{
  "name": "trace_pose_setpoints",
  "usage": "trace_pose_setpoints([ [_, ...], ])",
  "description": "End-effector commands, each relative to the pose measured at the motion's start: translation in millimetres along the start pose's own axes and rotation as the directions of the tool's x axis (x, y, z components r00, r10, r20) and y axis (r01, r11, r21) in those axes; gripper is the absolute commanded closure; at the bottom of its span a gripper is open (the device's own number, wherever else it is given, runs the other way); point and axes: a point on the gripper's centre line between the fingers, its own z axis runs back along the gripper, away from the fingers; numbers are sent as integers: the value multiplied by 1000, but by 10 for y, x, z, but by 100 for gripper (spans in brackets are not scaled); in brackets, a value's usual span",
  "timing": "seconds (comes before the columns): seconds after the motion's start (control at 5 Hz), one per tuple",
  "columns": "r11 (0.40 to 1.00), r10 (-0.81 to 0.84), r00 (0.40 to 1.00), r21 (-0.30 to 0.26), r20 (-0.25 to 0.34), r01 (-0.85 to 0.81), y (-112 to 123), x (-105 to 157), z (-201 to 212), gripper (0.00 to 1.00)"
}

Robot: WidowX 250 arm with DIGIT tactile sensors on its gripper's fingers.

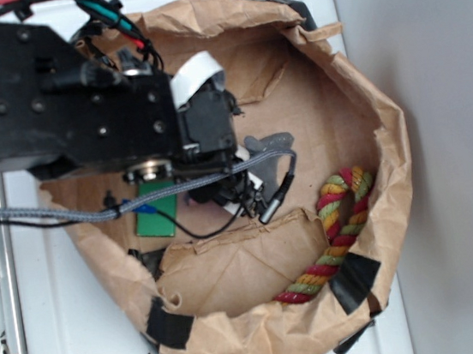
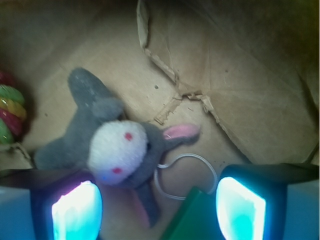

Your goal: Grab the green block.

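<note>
The green block (image 1: 156,214) lies flat on the floor of the brown paper bag (image 1: 255,261), partly hidden under my arm and its cable. In the wrist view a corner of the green block (image 2: 192,220) shows at the bottom edge, between my fingers and nearer the right one. My gripper (image 2: 159,210) is open, with its glowing pads (image 2: 76,212) wide apart and nothing gripped. In the exterior view my gripper (image 1: 230,191) hangs just right of the block, mostly hidden by the black arm.
A grey plush toy (image 2: 112,147) with a white face and a white string loop lies just ahead of my left finger; the toy (image 1: 264,152) peeks past the arm. A red-green-yellow braided rope (image 1: 340,229) lies on the bag's right. The bag's crumpled walls surround everything.
</note>
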Motion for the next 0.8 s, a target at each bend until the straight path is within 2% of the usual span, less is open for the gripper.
trace_pose_setpoints([
  [0.0, 998, 54, 998, -22, -30, -55, 273, 18, 195, 0],
  [0.2, 996, 75, 996, -40, -45, -77, 196, -123, 290, 0],
  [0.4, 990, 140, 989, -12, -53, -141, 68, -261, 328, 0],
  [0.6, 984, 176, 984, -27, -31, -177, 51, -431, 265, 0],
])
